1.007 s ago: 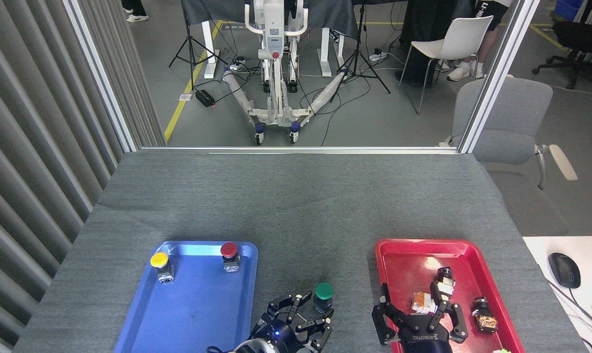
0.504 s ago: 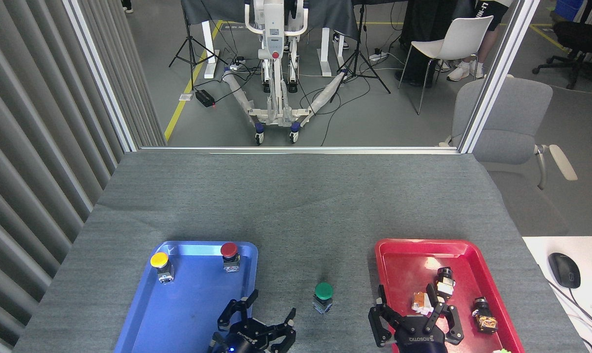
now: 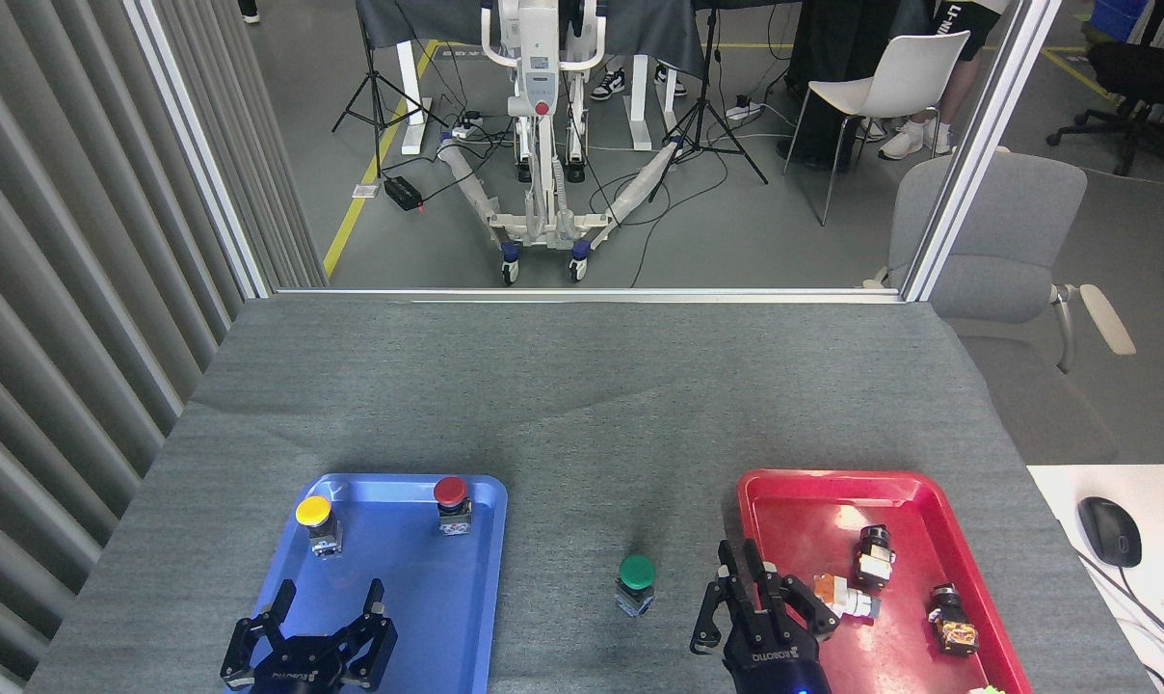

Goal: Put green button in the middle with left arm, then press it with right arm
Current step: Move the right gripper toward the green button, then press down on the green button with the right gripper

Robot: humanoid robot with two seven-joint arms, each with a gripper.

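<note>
The green button (image 3: pixel 636 581) stands upright on the bare grey cloth of the middle (image 3: pixel 592 424), between the two trays, with nothing touching it. My left gripper (image 3: pixel 328 605) is low over the near part of the blue tray (image 3: pixel 481 617). It is open and empty, well left of the button. My right gripper (image 3: pixel 760 590) hovers at the left rim of the red tray (image 3: pixel 804 479), just right of the button. Its fingers are drawn together and hold nothing.
A yellow button (image 3: pixel 316 522) and a red button (image 3: pixel 452 503) stand at the far end of the blue tray. Several small button parts (image 3: pixel 871 557) lie in the red tray. A computer mouse (image 3: pixel 1108 530) rests on a white desk at right.
My left gripper moved away from the green button and drew back left over the blue tray. My right gripper shifted left toward the button and pulled its fingers together.
</note>
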